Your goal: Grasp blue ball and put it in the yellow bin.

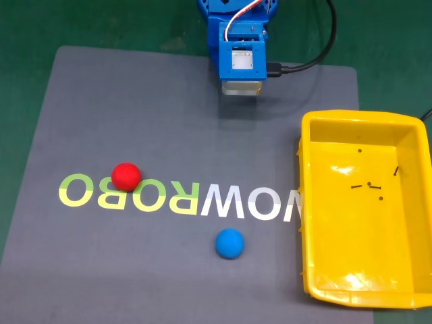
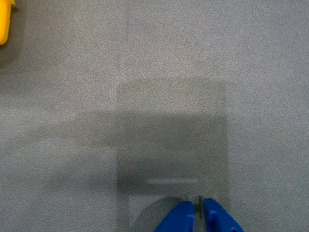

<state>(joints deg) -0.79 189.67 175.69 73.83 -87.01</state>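
Note:
The blue ball (image 1: 229, 243) rests on the grey mat near the front, just below the white letters. The yellow bin (image 1: 418, 223) stands at the right, with a few tiny dark screws inside; a corner of the yellow bin (image 2: 4, 21) also shows at the wrist view's top left. The blue arm (image 1: 239, 44) hangs folded at the back of the mat, far from the ball. In the wrist view my gripper (image 2: 198, 212) enters from the bottom edge, its blue fingertips (image 2: 183, 217) nearly touching, with nothing between them, above bare mat.
A red ball (image 1: 125, 176) lies on the mat's left part, over the yellow-green letters. A black cable (image 1: 317, 57) runs from the arm to the back right. Green table surrounds the grey mat (image 1: 135, 101).

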